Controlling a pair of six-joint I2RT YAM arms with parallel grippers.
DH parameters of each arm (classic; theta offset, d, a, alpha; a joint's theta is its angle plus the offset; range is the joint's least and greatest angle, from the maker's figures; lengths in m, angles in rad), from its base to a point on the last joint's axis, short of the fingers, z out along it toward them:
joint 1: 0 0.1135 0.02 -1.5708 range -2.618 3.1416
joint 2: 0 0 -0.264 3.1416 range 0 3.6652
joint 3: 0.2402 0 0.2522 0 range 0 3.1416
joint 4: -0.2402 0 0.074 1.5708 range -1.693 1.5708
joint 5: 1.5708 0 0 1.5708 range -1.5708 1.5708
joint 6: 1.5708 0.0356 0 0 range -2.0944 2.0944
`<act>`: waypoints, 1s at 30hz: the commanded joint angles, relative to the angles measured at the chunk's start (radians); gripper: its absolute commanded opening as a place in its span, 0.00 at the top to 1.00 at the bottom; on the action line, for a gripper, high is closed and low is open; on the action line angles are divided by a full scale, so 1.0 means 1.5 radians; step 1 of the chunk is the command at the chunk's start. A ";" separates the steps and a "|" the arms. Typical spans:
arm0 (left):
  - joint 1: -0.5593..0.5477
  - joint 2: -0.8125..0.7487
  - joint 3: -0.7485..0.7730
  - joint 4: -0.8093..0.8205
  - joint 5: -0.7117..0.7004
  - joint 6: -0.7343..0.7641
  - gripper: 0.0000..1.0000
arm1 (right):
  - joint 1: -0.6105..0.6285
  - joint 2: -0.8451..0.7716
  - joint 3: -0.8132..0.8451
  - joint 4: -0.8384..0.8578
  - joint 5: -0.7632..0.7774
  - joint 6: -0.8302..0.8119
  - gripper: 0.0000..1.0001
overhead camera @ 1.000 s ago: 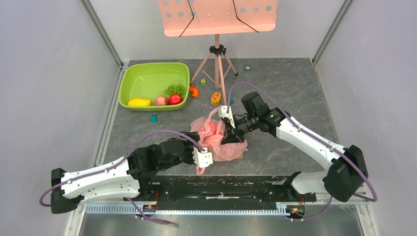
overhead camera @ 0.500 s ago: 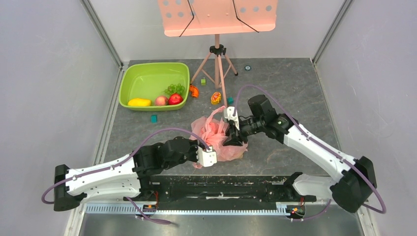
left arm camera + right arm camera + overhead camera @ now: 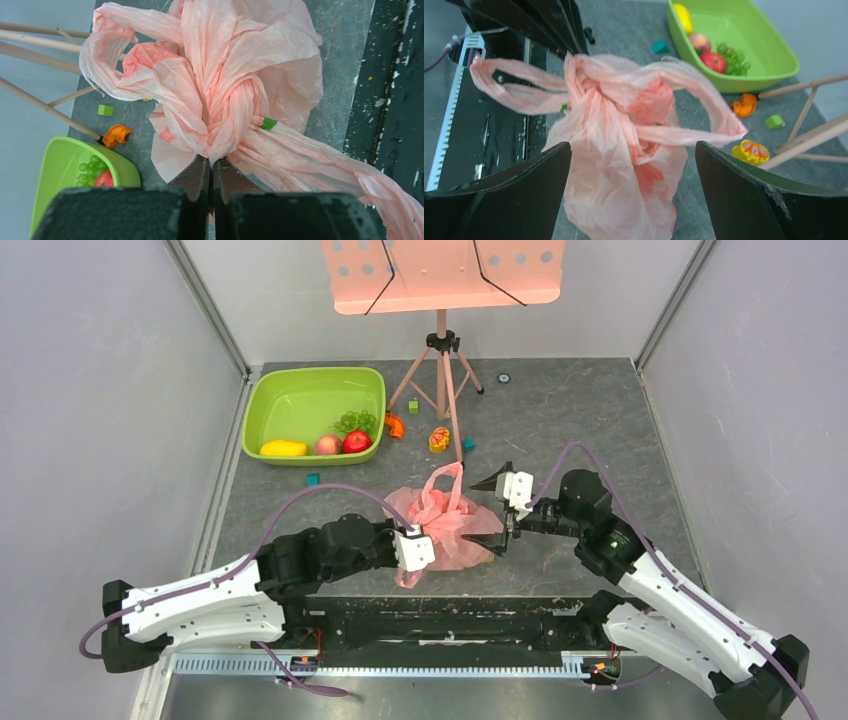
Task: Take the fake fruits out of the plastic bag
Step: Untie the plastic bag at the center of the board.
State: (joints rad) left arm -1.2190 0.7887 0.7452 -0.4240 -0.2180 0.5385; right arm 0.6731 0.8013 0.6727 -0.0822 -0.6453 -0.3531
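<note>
The pink plastic bag [image 3: 447, 523] lies crumpled on the grey table between both arms, one loop handle standing up. My left gripper [image 3: 211, 162] is shut on a gathered fold at the bag's [image 3: 225, 90] left side. Just right of the bag [image 3: 624, 150], my right gripper [image 3: 492, 512] stands wide open with nothing between its fingers. A yellow mango [image 3: 283, 448], a peach [image 3: 327, 444], a red apple [image 3: 356, 441] and green grapes [image 3: 356, 421] lie in the lime-green basin [image 3: 300, 390]. Any fake fruits inside the bag are hidden.
A pink music stand's tripod [image 3: 441, 370] stands behind the bag. Small toys lie around it: an orange piece [image 3: 396, 426], a yellow piece [image 3: 438, 439], a teal cube [image 3: 313, 480] and a green cube [image 3: 413, 406]. The black rail [image 3: 450, 620] runs along the near edge.
My right gripper let go of the bag, opened wide and rose. My left gripper closed on the bag's left side. A handle now stands up.
</note>
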 commanded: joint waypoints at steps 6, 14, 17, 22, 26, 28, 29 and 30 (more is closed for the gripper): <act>-0.002 -0.001 0.033 0.029 0.029 -0.069 0.98 | 0.098 0.011 0.006 0.111 0.086 0.033 0.04; -0.002 0.015 0.042 0.016 0.032 -0.073 0.98 | 0.165 0.076 0.013 0.100 0.177 0.021 0.15; -0.001 0.008 0.038 0.016 0.029 -0.071 0.98 | 0.168 0.098 0.019 0.079 0.217 0.015 0.22; -0.002 -0.010 0.032 0.015 0.004 -0.072 0.98 | 0.168 0.119 0.038 0.033 0.263 0.009 0.43; -0.002 -0.026 0.034 0.013 -0.032 -0.087 0.98 | 0.168 0.102 0.039 0.027 0.280 0.011 0.60; -0.002 -0.032 0.037 0.011 -0.057 -0.105 0.98 | 0.168 0.088 0.038 0.033 0.286 0.021 0.74; -0.001 -0.035 0.038 0.010 -0.070 -0.117 0.98 | 0.168 0.079 0.035 0.035 0.286 0.024 0.79; -0.001 -0.038 0.040 0.007 -0.079 -0.128 0.98 | 0.168 0.071 0.032 0.042 0.288 0.029 0.82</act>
State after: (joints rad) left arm -1.2190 0.7593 0.7639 -0.4252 -0.2558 0.4324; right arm 0.9241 0.9604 0.6872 -0.0345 -0.2630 -0.3283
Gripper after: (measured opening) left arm 0.044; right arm 0.232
